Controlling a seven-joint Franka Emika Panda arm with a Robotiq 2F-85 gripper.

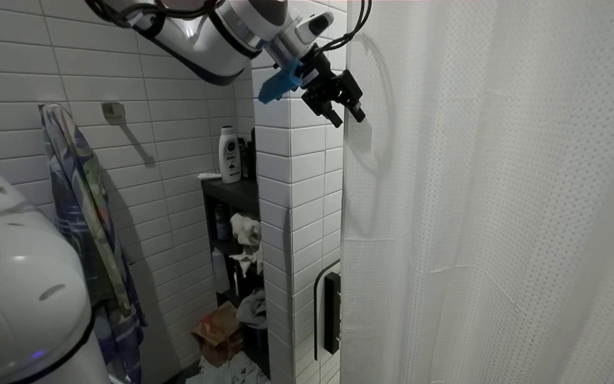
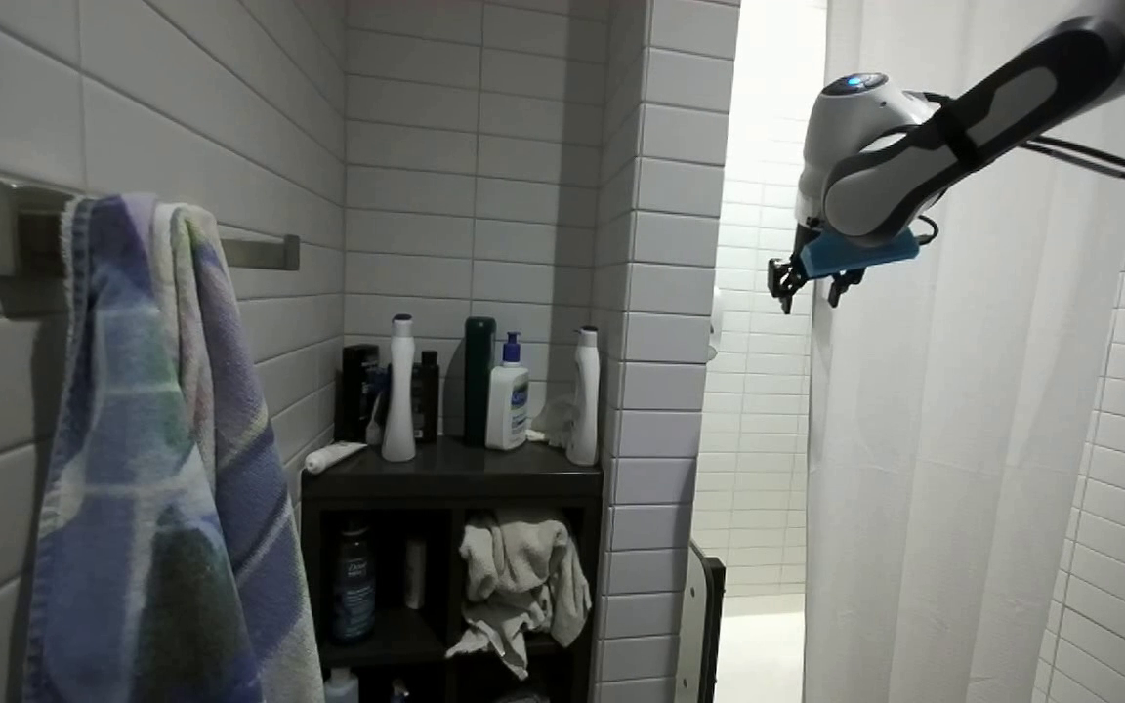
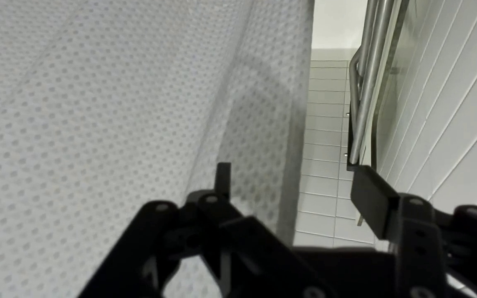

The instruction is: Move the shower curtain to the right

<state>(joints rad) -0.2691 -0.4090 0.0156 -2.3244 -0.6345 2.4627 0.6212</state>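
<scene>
1. Nearest in the wrist view, the end effector [image 3: 296,194] has its two fingers spread well apart, one pad at 7 o'clock, the other at 4.
2. Past them, the white shower curtain [image 3: 139,103] fills the view from 7 round to 12 o'clock; its edge shows in the gap between the fingers, though whether they touch it I cannot tell.
3. Farther off, metal bars [image 3: 370,80] run at 2 o'clock.
4. Farthest, white tiles [image 3: 323,151] lie at 3 o'clock.

white tiled pillar [image 2: 665,391] beside the gripper [image 2: 811,304], dark shelf unit [image 2: 450,478] lower than it, brightly lit tiled wall [image 2: 763,439] behind it in an exterior view
</scene>
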